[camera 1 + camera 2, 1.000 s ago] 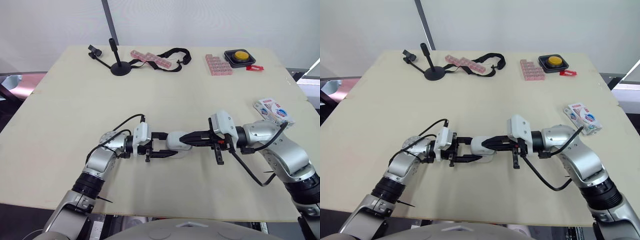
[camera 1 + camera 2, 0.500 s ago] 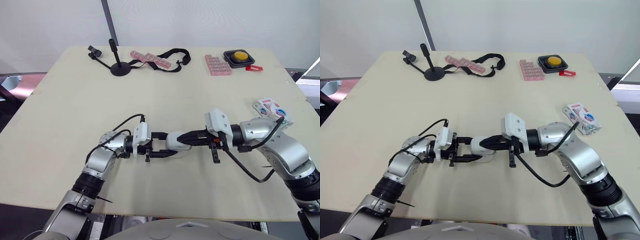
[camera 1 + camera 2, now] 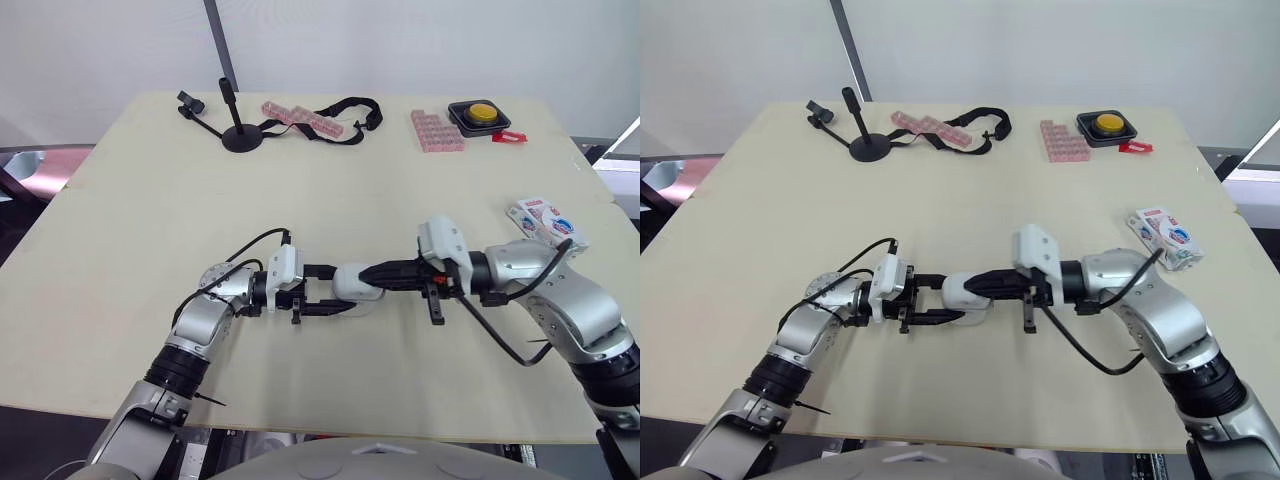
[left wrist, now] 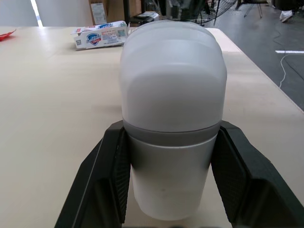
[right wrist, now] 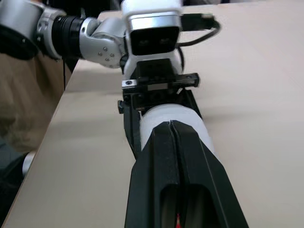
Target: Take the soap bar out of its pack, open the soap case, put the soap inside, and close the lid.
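The white soap case (image 3: 355,283) is held on its side above the front middle of the table (image 3: 130,230), lid to the right. My left gripper (image 3: 340,290) is shut on it, one black finger (image 4: 102,180) along each flank. My right gripper (image 3: 373,272) comes in from the right, shut. Its joined fingertips (image 5: 170,126) rest on top of the case's rounded right end; whether they pinch any edge is hidden. The soap pack (image 3: 547,221), a white box with blue and red print, lies at the table's right edge, apart from both grippers.
At the back of the table stand a black mini tripod (image 3: 235,130), pink segmented boxes (image 3: 300,117), a black strap (image 3: 350,105), another pink box (image 3: 436,130), a yellow button in a black housing (image 3: 480,112) and a small red piece (image 3: 508,135).
My right arm pushed a little left toward the case half a second ago, then drew back right to about where it was. The case and left gripper stayed put.
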